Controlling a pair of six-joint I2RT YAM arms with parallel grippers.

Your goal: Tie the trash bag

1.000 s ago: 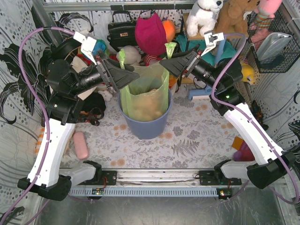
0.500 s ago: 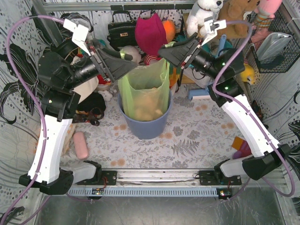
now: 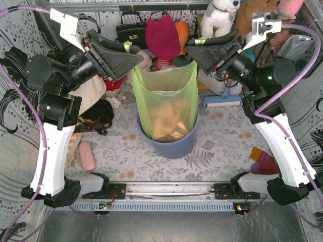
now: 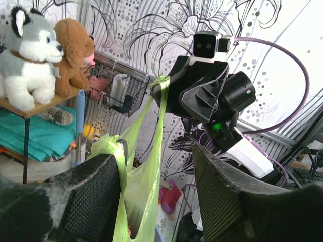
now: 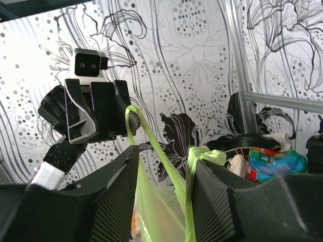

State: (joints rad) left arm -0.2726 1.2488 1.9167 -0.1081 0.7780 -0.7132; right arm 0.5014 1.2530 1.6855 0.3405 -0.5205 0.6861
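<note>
Left fingers (image 4: 96, 196) stand parted, a trash bag (image 3: 166, 96) handle hooked over one. Right fingers (image 5: 219, 201) parted, likewise hooked. Bag hangs stretched between them, base in bin (image 3: 171, 147) below.

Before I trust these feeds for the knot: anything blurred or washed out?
Left wrist: left tool fingers dark, out of focus; trash bag handle sharp. Right wrist: right tool same near blur, handles crisp against the patterned wall. Top external: evenly lit, moderately sharp, contents blurry through the bag.
</note>
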